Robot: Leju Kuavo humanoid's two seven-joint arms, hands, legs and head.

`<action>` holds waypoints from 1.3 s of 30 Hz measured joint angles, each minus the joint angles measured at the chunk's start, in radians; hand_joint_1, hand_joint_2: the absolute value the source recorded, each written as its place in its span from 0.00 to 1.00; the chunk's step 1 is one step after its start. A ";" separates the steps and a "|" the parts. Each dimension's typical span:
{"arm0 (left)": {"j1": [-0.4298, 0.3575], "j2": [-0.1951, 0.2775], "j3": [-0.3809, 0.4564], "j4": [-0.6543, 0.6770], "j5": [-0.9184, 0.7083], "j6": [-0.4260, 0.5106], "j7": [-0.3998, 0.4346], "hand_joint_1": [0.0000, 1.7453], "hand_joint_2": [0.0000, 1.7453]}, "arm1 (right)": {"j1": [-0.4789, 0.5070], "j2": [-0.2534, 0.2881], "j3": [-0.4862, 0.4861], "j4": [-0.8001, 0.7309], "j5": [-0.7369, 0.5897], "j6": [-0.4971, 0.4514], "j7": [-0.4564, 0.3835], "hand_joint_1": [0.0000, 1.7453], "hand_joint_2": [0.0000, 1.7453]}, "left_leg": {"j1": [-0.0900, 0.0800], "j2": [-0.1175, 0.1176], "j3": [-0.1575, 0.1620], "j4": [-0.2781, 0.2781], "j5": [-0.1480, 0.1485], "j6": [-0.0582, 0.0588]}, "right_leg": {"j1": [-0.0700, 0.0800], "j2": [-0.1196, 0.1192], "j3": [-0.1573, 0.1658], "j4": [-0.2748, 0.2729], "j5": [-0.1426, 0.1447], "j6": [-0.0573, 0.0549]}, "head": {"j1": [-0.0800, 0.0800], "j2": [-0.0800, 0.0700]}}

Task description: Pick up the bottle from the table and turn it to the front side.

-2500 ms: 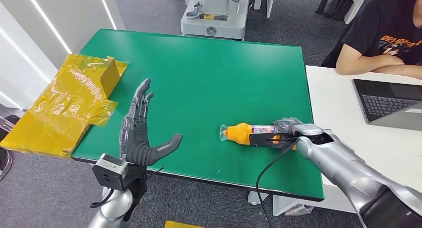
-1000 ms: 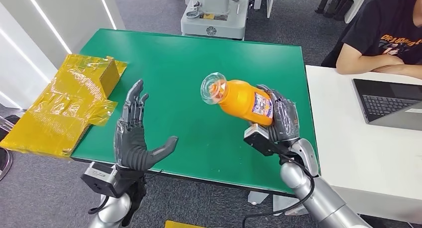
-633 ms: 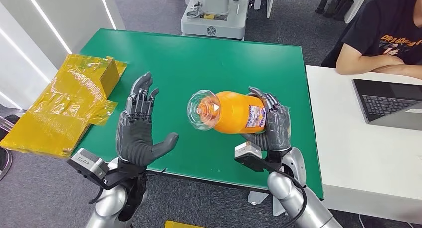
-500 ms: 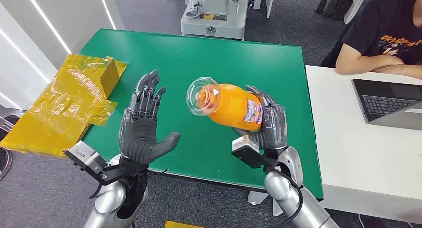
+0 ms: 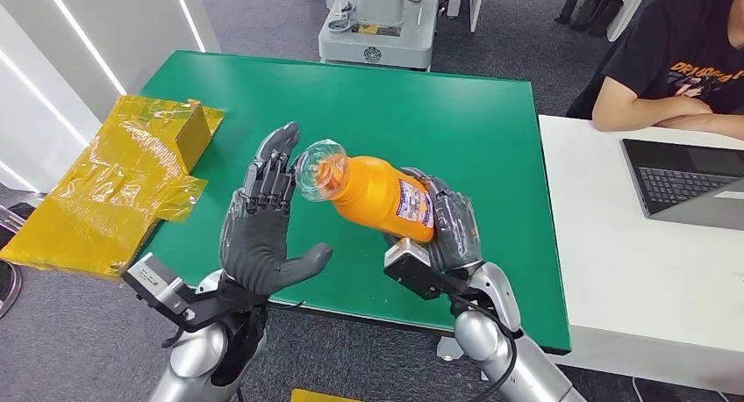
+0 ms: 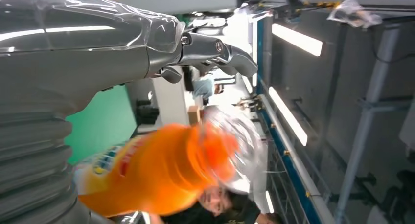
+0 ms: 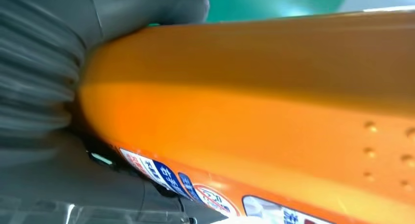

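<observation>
The right hand (image 5: pixel 443 231) grips the bottle (image 5: pixel 373 191); open left hand (image 5: pixel 263 231) at nine o'clock could knock its cap, loosening the grip.

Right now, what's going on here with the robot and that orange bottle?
The robot's right hand holds an orange bottle up above the green table, tilted, with its clear-wrapped cap end pointing toward the left hand. The left hand is open, palm facing the bottle, its fingertips close by the cap; whether they touch it cannot be told. A person sits at the white desk beside a laptop, not involved.
</observation>
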 joint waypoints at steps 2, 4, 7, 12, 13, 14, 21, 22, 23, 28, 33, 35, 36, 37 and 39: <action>-0.004 0.000 -0.004 -0.006 -0.017 0.013 0.000 0.00 1.00 | -0.003 0.009 0.000 0.005 -0.010 0.030 0.008 1.00 1.00 | 0.000 0.000 0.000 0.000 0.000 0.000 | 0.000 0.000 0.000 0.000 0.000 0.000 | 0.000 0.000; -0.008 -0.001 -0.005 -0.009 -0.024 0.019 0.003 0.00 1.00 | -0.013 0.021 0.001 0.016 -0.023 0.057 0.011 1.00 1.00 | 0.000 0.000 0.000 0.000 0.000 0.000 | 0.000 0.000 0.000 0.000 0.000 0.000 | 0.000 0.000; -0.013 -0.002 -0.007 -0.009 -0.027 0.016 0.006 0.00 1.00 | -0.040 0.046 0.002 0.037 -0.040 0.091 0.010 1.00 1.00 | 0.000 0.000 0.000 0.000 0.000 0.000 | 0.000 0.000 0.000 0.001 0.000 0.000 | 0.000 0.000; -0.020 -0.007 -0.007 -0.010 -0.022 0.006 0.006 0.00 1.00 | -0.074 0.085 0.009 0.062 -0.048 0.113 0.007 1.00 1.00 | 0.000 0.000 0.000 0.000 0.000 0.000 | 0.000 0.000 0.000 0.001 0.000 0.000 | 0.000 0.000; -0.021 -0.008 -0.007 -0.010 -0.022 0.008 0.006 0.00 1.00 | -0.078 0.090 0.010 0.065 -0.048 0.112 0.007 1.00 1.00 | 0.000 0.000 0.000 0.000 0.000 0.000 | 0.000 0.000 0.000 0.001 0.000 0.000 | 0.000 0.000; -0.022 -0.009 -0.007 -0.011 -0.022 0.011 0.006 0.00 1.00 | -0.081 0.095 0.011 0.066 -0.046 0.111 0.006 1.00 1.00 | 0.000 0.000 0.000 0.000 0.000 0.000 | 0.000 0.000 0.000 0.001 0.000 0.000 | 0.000 0.000; -0.021 -0.009 0.008 -0.012 -0.020 0.027 0.006 0.00 1.00 | -0.091 0.116 0.012 0.073 -0.030 0.113 -0.024 1.00 1.00 | 0.000 0.000 0.000 0.000 0.000 0.000 | 0.000 0.000 0.000 0.001 0.000 0.000 | 0.000 0.000; -0.019 -0.009 0.012 -0.012 -0.019 0.028 0.006 0.00 1.00 | -0.091 0.118 0.013 0.073 -0.027 0.119 -0.029 1.00 1.00 | 0.000 0.000 0.000 0.000 0.000 0.000 | 0.000 0.000 0.000 0.001 0.000 0.000 | 0.000 0.000; -0.017 -0.009 0.015 -0.011 -0.019 0.029 0.007 0.00 1.00 | -0.092 0.120 0.014 0.073 -0.023 0.126 -0.033 1.00 1.00 | 0.000 0.000 0.000 0.000 0.000 0.000 | 0.000 0.000 0.000 0.001 0.000 0.000 | 0.000 0.000; -0.008 -0.010 0.029 -0.011 -0.020 0.036 0.008 0.00 1.00 | -0.094 0.127 0.026 0.079 0.010 0.168 -0.047 1.00 1.00 | 0.000 0.000 0.000 0.000 0.000 0.000 | 0.000 0.000 0.000 0.001 0.000 0.000 | 0.000 0.000; 0.003 -0.012 0.041 -0.011 -0.027 0.045 0.009 0.00 1.00 | -0.098 0.128 0.045 0.087 0.041 0.222 -0.047 1.00 1.00 | 0.000 0.000 0.000 0.000 0.000 0.000 | 0.000 0.000 0.000 0.001 0.000 0.000 | 0.000 0.000; 0.010 -0.015 0.049 -0.011 -0.032 0.048 0.011 0.00 1.00 | -0.099 0.128 0.049 0.091 0.052 0.243 -0.039 1.00 1.00 | 0.000 0.000 0.000 0.000 0.000 0.000 | 0.000 0.000 0.000 0.000 0.000 0.000 | 0.000 0.000; 0.013 -0.016 0.052 -0.011 -0.034 0.049 0.011 0.00 1.00 | -0.100 0.128 0.050 0.092 0.058 0.251 -0.033 1.00 1.00 | 0.000 0.000 0.000 0.000 0.000 0.000 | 0.000 0.000 0.000 0.000 0.000 0.000 | 0.000 0.000; 0.017 -0.017 0.055 -0.011 -0.036 0.049 0.011 0.00 1.00 | -0.100 0.128 0.051 0.094 0.065 0.259 -0.027 1.00 1.00 | 0.000 0.000 0.000 0.000 0.000 0.000 | 0.000 0.000 0.000 0.000 0.000 0.000 | 0.000 0.000; 0.023 -0.018 0.061 -0.011 -0.041 0.049 0.013 0.00 1.00 | -0.100 0.128 0.052 0.097 0.081 0.275 -0.013 1.00 1.00 | 0.000 0.000 0.000 0.000 0.000 0.000 | 0.000 0.000 0.000 0.000 0.000 0.000 | 0.000 0.000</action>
